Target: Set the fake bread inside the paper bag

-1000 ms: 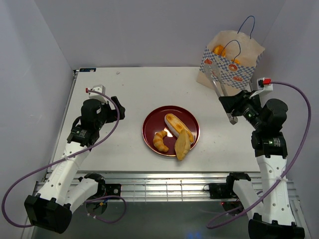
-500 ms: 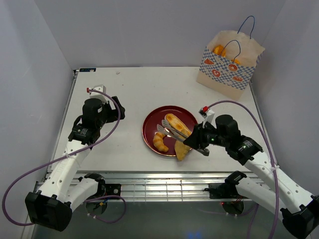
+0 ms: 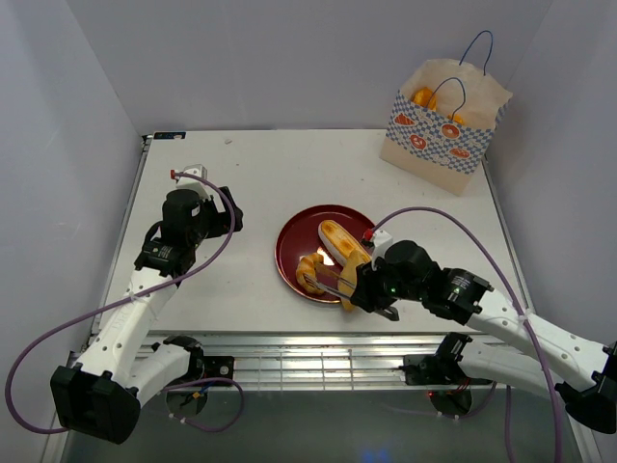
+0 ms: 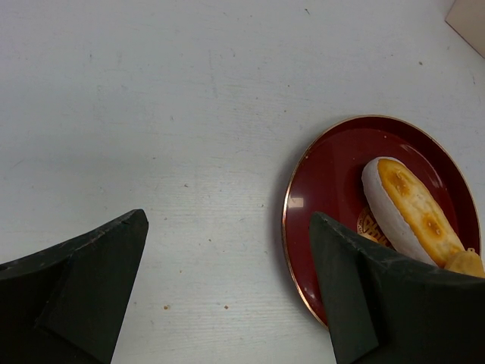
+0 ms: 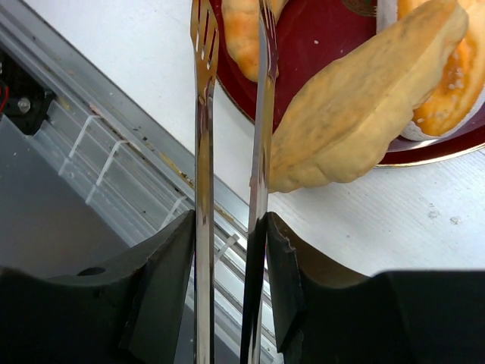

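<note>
The white desk [image 3: 251,174] is occupied at its far right corner by the paper bag [image 3: 436,135], which stands upright with orange fake bread [image 3: 422,95] seen in its open top. A dark red plate [image 3: 297,236] is set near the middle of the near edge. On it are laid an oval roll [image 4: 409,208], a flat wedge [image 5: 348,129] overhanging the near rim, and a croissant [image 3: 308,272]. Metal tongs [image 5: 201,152] are clamped in the right jaws, and the croissant's end is seen between their tips. The left jaws are held wide apart above the desk, toward its left edge.
</note>
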Robot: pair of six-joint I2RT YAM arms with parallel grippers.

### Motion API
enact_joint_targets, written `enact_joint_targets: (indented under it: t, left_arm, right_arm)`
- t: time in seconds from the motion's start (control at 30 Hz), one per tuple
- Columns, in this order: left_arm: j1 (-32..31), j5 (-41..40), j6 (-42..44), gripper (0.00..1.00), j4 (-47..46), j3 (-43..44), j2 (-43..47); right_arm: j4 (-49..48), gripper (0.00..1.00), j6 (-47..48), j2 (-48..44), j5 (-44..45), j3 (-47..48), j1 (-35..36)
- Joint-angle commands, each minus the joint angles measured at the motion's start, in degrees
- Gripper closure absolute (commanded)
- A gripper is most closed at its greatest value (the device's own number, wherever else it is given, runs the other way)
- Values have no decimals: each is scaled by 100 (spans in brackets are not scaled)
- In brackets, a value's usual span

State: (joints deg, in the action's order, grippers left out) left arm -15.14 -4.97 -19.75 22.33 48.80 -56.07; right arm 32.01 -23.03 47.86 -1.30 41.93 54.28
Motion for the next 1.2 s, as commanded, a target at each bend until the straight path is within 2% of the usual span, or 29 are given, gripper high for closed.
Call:
enact_joint_targets:
  t: [0.0,0.33,0.7,0.8,0.83,1.0,1.17]
  left_arm:
    - [-24,93,41,2,9,86,70]
    - [-24,163,24,2,9,95,123]
    - [-24,207,24,2,9,95,176]
    - [-25,207,24,2,0,95,176]
    - [-24,216,24,2,8,95,176]
    - [-24,216,24,2,0,104,193]
    - [-24,225,24,2,8,104,185]
  right_arm:
    - [-106,53,-114,4,350,149,39]
    - [-810,52,-378,295,-177,-273,82]
    - [-749,54,-369,628,94,-274,188]
    - [-722,62,-378,672,287,-265,214]
    - [-731,69,-378,655,306,-256,214]
    - [-880,80,-387,541,262,-107,214]
    - [-1196,83,-404,418,209,174,214]
